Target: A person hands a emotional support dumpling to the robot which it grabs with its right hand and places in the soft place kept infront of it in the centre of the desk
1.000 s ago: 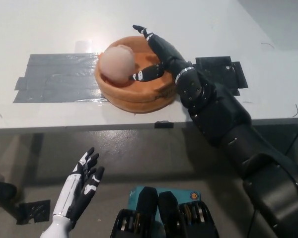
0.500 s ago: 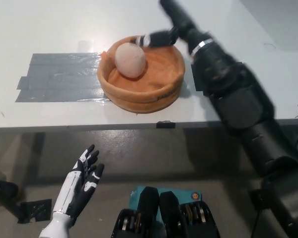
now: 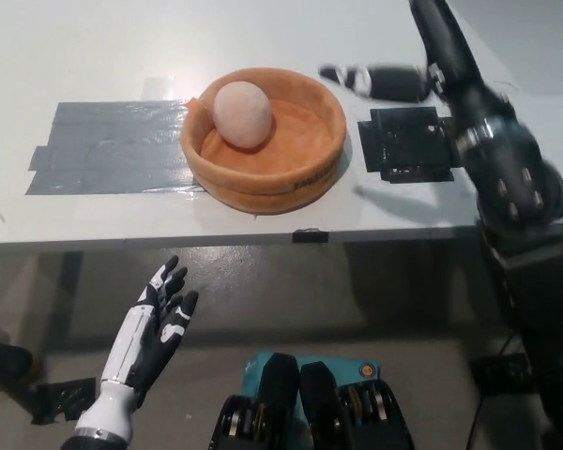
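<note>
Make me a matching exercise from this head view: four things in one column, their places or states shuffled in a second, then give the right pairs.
Things
1. dumpling
2. soft basket
3. left robot hand
4. right robot hand

Places or states
A. below the desk edge at the lower left, fingers apart, holding nothing
B. orange, sitting on the white desk beside grey tape
C. blurred, above the desk to the right of the basket
D. pale and round, lying inside the basket

Pairs: 1-D, 2-B, 3-A, 4-C
</note>
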Controlling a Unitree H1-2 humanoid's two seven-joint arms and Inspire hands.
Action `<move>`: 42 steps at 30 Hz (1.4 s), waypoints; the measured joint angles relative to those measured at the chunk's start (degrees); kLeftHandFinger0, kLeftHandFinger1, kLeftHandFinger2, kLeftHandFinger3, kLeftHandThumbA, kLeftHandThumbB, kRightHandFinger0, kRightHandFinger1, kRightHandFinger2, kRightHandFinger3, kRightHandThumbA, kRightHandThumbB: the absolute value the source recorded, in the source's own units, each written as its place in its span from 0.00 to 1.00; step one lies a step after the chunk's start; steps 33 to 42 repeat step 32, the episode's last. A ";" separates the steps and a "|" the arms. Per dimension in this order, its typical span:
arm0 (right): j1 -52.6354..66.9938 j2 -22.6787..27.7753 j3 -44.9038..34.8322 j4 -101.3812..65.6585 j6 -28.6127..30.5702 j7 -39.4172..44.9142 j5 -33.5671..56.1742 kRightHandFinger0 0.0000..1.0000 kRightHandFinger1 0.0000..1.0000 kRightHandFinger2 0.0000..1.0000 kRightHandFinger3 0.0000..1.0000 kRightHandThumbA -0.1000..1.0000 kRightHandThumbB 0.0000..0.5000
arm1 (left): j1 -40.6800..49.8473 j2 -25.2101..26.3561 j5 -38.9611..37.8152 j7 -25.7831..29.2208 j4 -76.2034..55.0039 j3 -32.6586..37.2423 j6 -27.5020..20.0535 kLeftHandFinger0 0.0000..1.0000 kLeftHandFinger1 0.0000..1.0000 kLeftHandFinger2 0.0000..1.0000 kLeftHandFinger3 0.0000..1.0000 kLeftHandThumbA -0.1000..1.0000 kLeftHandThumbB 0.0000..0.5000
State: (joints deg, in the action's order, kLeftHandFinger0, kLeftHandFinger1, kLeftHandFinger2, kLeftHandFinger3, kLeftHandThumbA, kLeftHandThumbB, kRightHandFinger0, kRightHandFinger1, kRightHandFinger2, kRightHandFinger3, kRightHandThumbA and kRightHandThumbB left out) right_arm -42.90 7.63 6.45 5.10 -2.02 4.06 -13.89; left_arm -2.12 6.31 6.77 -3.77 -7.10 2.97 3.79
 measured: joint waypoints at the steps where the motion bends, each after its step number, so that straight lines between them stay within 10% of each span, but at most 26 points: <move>1: 2.64 0.04 -0.17 -2.67 -0.06 0.03 0.23 1.00 1.00 1.00 1.00 1.00 0.62 | -0.17 -0.01 0.00 0.00 0.21 0.00 0.02 1.00 1.00 1.00 1.00 0.81 0.00; 15: 39.73 0.29 -1.75 -20.37 4.60 0.27 6.75 1.00 1.00 1.00 1.00 1.00 0.31 | -0.44 0.02 -0.01 0.04 1.25 -0.06 -0.32 1.00 1.00 1.00 1.00 0.83 0.03; 42: 43.02 -0.17 -1.43 0.96 12.74 1.65 10.37 1.00 1.00 1.00 1.00 1.00 0.33 | 6.62 -0.08 0.44 0.09 1.52 0.11 -1.87 1.00 1.00 1.00 1.00 0.86 0.06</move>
